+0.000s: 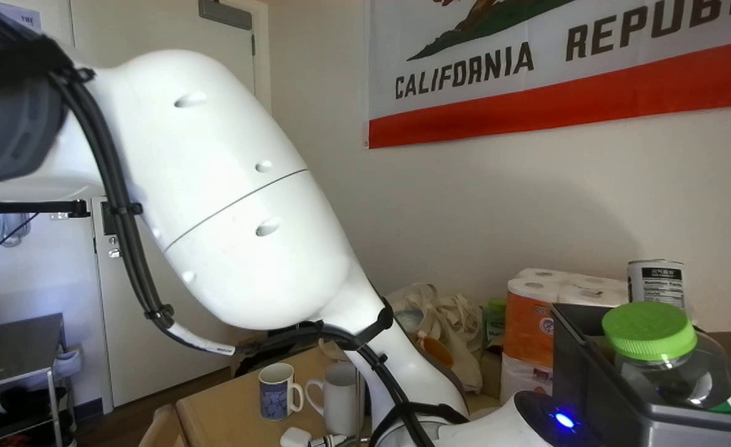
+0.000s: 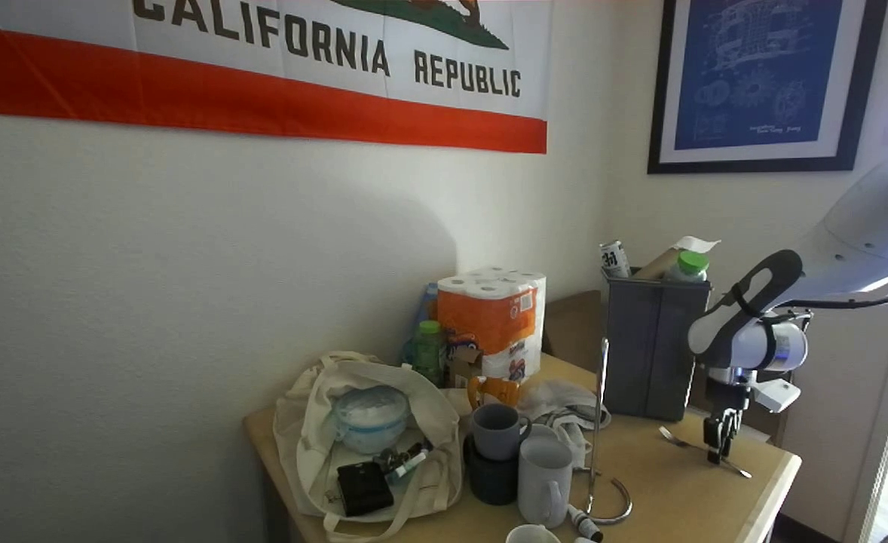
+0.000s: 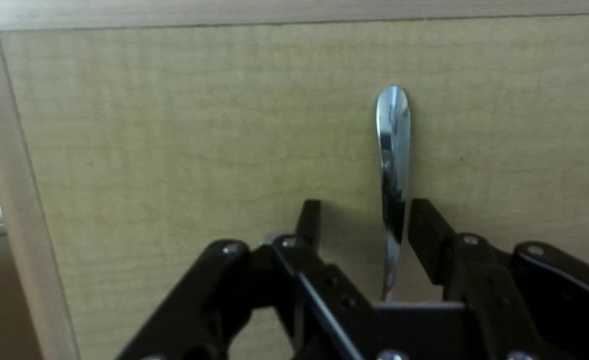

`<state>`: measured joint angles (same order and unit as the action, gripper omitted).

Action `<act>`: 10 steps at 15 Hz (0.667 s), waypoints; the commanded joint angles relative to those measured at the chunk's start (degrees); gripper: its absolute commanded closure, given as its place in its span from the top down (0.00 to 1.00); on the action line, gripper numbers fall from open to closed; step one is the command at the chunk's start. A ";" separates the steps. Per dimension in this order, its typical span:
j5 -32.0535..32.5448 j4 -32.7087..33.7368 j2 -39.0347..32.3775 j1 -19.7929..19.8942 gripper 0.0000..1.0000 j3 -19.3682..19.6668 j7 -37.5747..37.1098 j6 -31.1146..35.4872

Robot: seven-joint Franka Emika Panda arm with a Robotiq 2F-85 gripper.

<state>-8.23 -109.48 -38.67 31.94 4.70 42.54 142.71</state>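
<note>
A shiny metal fork lies flat on the wooden table, its tines pointing toward the grey bin in an exterior view. Just over its middle, my gripper points straight down, close to the tabletop. In the wrist view the fork's handle runs between the two black fingers of the gripper. The jaws stand apart, with a wide gap on the left of the handle and only a sliver on the right. Nothing is gripped. The gripper's body hides the tined end in the wrist view.
A tall grey bin holding a green-lidded jar stands behind the gripper. Mugs, a metal stand and a tote bag share the table. The table's edge runs beyond the handle tip.
</note>
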 commanded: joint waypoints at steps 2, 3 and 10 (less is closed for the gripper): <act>-0.93 0.17 0.46 0.52 0.12 -1.31 -0.16 -1.23; -0.95 0.16 0.45 0.52 0.05 -1.41 -0.12 -1.20; -1.21 -1.25 2.70 0.25 0.03 -2.65 0.36 -2.26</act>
<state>-8.24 -109.16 -38.47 31.91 3.28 42.54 142.40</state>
